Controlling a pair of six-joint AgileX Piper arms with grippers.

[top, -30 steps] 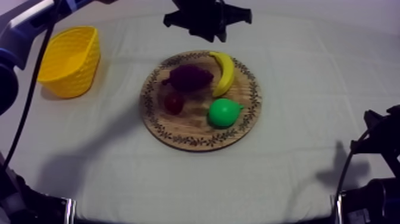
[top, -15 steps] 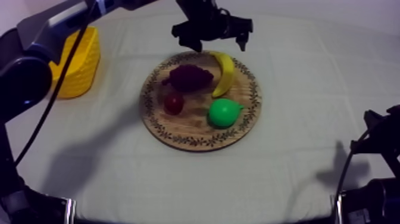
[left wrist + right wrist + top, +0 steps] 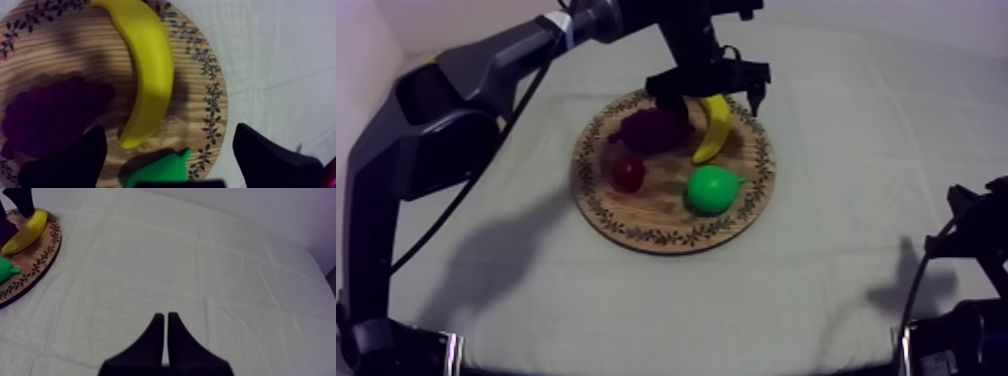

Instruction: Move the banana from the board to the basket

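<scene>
The left arm reaches in from the upper left over the desk (image 3: 856,290), which lies under a grey-white cloth. The left gripper (image 3: 711,92) hangs over the far part of the round wooden board (image 3: 666,238) with its leaf-patterned rim. This gripper is released. Its two black fingers (image 3: 75,160) stand wide apart with the curved yellow toy banana (image 3: 710,135) between them. In the left wrist view one finger is over the edge of the grapes and the other is past the board's rim, over the cloth. The fingers seem to sit above the banana rather than touch it, though the height is hard to judge.

The banana lies flat on the board near the far right part of the rim. Its near tip points toward the green toy pear (image 3: 713,190), which sits close by. The bunch of dark purple toy grapes (image 3: 654,130) lies just beside the banana, toward the board's middle. The small red fruit (image 3: 628,173) sits near the grapes on the side closer to the camera.

The right gripper (image 3: 165,319) is clenched on nothing, its fingers pressed together in a narrow wedge. It is over bare cloth, well apart from the board.
</scene>
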